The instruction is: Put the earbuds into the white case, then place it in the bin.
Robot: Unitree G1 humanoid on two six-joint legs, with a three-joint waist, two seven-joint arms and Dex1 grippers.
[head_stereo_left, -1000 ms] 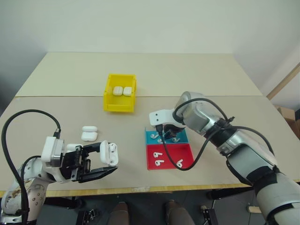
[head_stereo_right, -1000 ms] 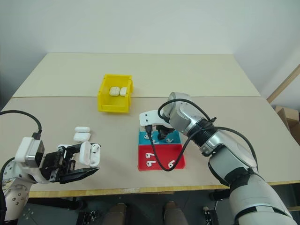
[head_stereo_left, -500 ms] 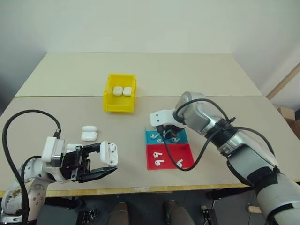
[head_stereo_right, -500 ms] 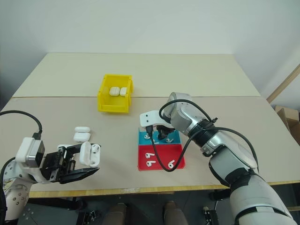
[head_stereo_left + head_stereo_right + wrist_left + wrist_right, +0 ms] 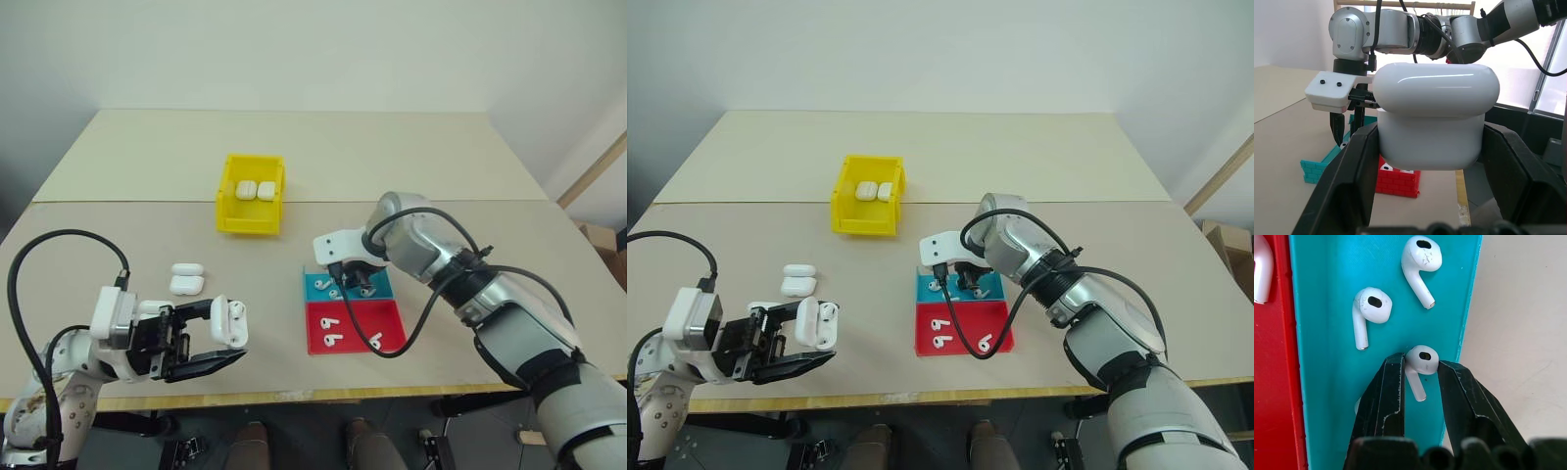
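Note:
My left gripper (image 5: 223, 333) hovers near the table's front left, shut on a white case (image 5: 227, 321) whose lid stands flipped open; the left wrist view has this case (image 5: 1435, 107) between the fingers. My right gripper (image 5: 351, 284) points down into the blue tray (image 5: 382, 287). In the right wrist view its fingers (image 5: 1393, 387) press both sides of one earbud (image 5: 1420, 363) lying near the tray's wall. Three more earbuds (image 5: 1369, 308) lie beside it. The yellow bin (image 5: 235, 217) stands behind, mid-table, with two shut cases (image 5: 256, 189) inside.
Two white cases (image 5: 186, 278) lie on the table just behind my left gripper. A red tray (image 5: 358, 318) with three earbuds (image 5: 328, 333) adjoins the blue tray on its near side. A black cable loops from my right wrist over the red tray.
My right gripper's fingers have drawn closer together over the blue tray. The left arm and its case have not moved.

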